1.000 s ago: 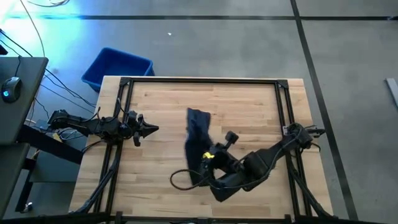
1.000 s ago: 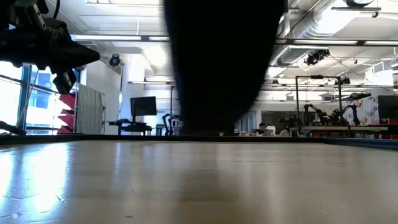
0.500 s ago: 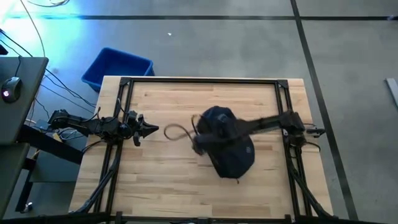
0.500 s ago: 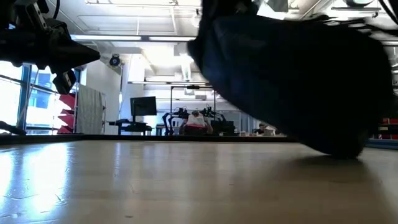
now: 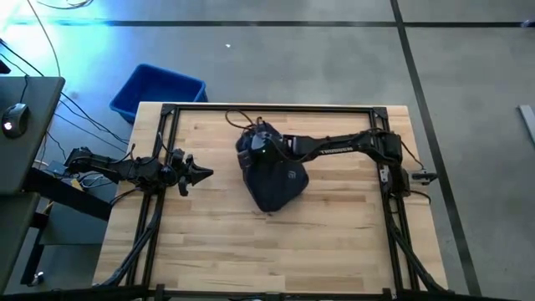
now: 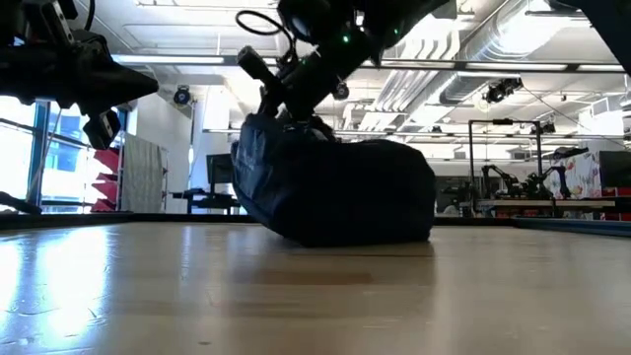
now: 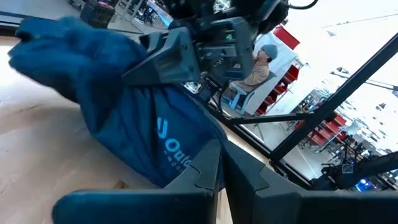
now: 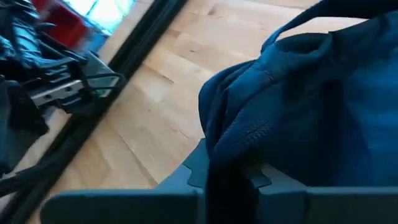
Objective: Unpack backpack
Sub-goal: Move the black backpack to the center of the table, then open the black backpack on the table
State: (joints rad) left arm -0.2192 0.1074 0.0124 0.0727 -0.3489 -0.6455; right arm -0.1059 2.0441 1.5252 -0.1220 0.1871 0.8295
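Note:
The dark navy backpack sits on the wooden table a little beyond its middle, with its underside on the wood and a white logo on its side. My right gripper reaches in from the table's right and is shut on the bag's upper end. A thin dark loop sticks out past that end toward the far edge. My left gripper hangs shut and level over the table's left part, pointing at the bag and apart from it. My right gripper pinches a bunched fold of fabric at the backpack's upper end between its two fingers. The fingers come from the table's right, slanting down. The bag slumps below the hold, its underside on the table.
A bright blue bin stands on the floor off the table's far left corner. Black frame rails run along the table's far, left and right sides. Bare wood lies on the near side. A seated person shows beyond the table.
My right gripper has swung from the near middle of the table toward the far edge and down, rolling as it went. The backpack, hanging clear of the table before, swung with it and now rests on the wood, slumped.

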